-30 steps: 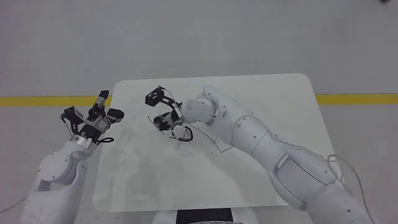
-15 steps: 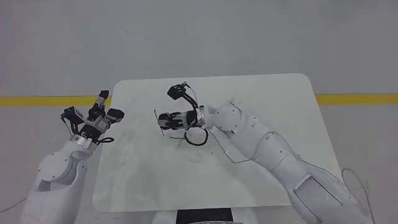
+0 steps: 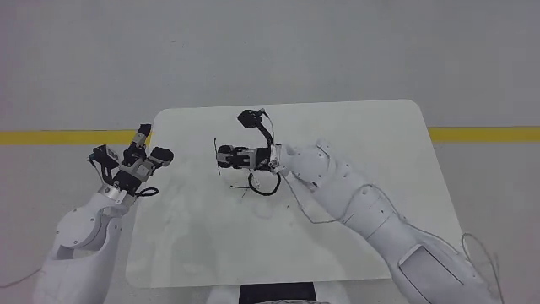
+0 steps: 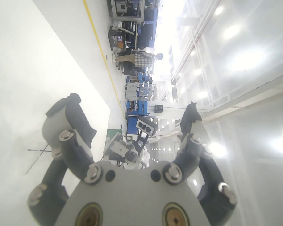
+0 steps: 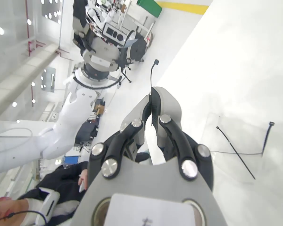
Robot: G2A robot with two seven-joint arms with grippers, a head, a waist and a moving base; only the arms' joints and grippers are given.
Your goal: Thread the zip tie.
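Note:
My right gripper [image 5: 152, 96] is shut on a thin black zip tie [image 5: 151, 76]. The tie's strap sticks out past the fingertips and ends in its small square head. In the top view this gripper [image 3: 223, 159] hovers over the left middle of the white table [image 3: 380, 135], with the zip tie [image 3: 216, 149] pointing toward the table's far edge. My left gripper [image 4: 132, 111] is open and holds nothing. It sits at the table's left edge [image 3: 137, 155], a short way from the right gripper and facing it.
Two loose black zip ties [image 5: 235, 152] lie crossed on the table on the near side of the right gripper, and the left wrist view shows zip ties [image 4: 37, 157] too. A yellow floor line [image 3: 481, 134] runs behind the table.
My right wrist has turned and shifted slightly right, carrying the zip tie so it now points toward the table's far edge. The left gripper has edged a little closer to the table.

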